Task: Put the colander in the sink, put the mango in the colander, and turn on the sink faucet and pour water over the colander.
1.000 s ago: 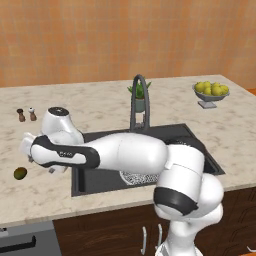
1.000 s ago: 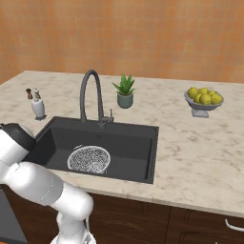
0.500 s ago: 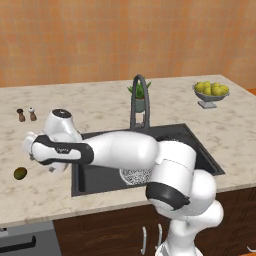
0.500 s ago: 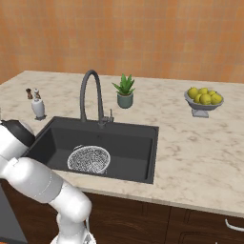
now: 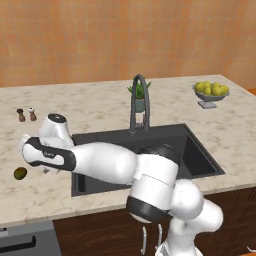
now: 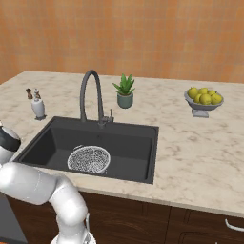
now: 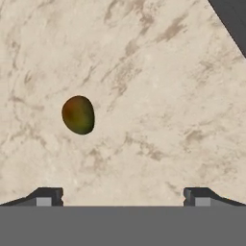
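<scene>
The mango [image 7: 78, 114], olive-green with a brownish side, lies on the marble counter left of the sink [image 5: 197, 150]. In the left base view the mango [image 5: 20, 173] sits just left of my hand. My gripper [image 7: 122, 198] hangs above the counter, open, its fingertips [image 7: 48, 197] wide apart with nothing between them; the mango is ahead and toward the left finger. The gripper [image 5: 44, 169] is well above the counter. The wire-mesh colander [image 6: 89, 159] rests on the floor of the sink [image 6: 133, 140]; my arm hides it in the left base view. The faucet [image 6: 91, 95] arches over the basin.
Two small shakers [image 5: 26, 114] stand at the back left, with a white soap dispenser [image 6: 38, 107] beside the sink. A potted plant [image 6: 125, 91] sits behind the faucet [image 5: 140, 102], and a footed bowl of yellow-green fruit [image 6: 204, 99] at the far right. The sink's corner [image 7: 233, 17] is near.
My arm has reached a little farther left toward the mango, and its elbow has swung forward over the sink, covering the colander in the left base view. The mango has not moved.
</scene>
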{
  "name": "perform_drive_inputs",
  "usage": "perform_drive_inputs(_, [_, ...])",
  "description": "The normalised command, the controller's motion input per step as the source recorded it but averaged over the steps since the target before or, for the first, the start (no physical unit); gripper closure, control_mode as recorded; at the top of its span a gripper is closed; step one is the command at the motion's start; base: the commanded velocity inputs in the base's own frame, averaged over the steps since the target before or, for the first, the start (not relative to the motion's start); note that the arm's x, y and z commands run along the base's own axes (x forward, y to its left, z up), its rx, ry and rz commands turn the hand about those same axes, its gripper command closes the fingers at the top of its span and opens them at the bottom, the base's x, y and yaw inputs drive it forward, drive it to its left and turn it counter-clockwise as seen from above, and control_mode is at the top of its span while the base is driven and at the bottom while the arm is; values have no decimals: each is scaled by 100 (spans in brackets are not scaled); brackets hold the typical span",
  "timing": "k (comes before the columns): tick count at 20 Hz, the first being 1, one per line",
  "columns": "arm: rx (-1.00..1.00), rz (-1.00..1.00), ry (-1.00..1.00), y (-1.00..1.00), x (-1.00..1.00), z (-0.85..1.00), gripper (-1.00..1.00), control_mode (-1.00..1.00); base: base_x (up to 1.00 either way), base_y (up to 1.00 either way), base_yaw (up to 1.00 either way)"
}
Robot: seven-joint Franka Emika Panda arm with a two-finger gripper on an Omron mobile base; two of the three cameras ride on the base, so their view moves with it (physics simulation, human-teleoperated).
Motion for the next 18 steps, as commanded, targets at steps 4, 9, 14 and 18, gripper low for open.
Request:
perform_drive_inputs(4, [0,0,0,29,24,-8,-100,-100,0,0,0])
perform_drive_inputs(9, [0,0,0,23,21,-17,-100,-100,0,0,0])
perform_drive_inputs(14, [0,0,1,19,14,-22,-100,-100,0,0,0])
perform_drive_inputs(18, [0,0,0,16,8,-26,-100,-100,0,0,0])
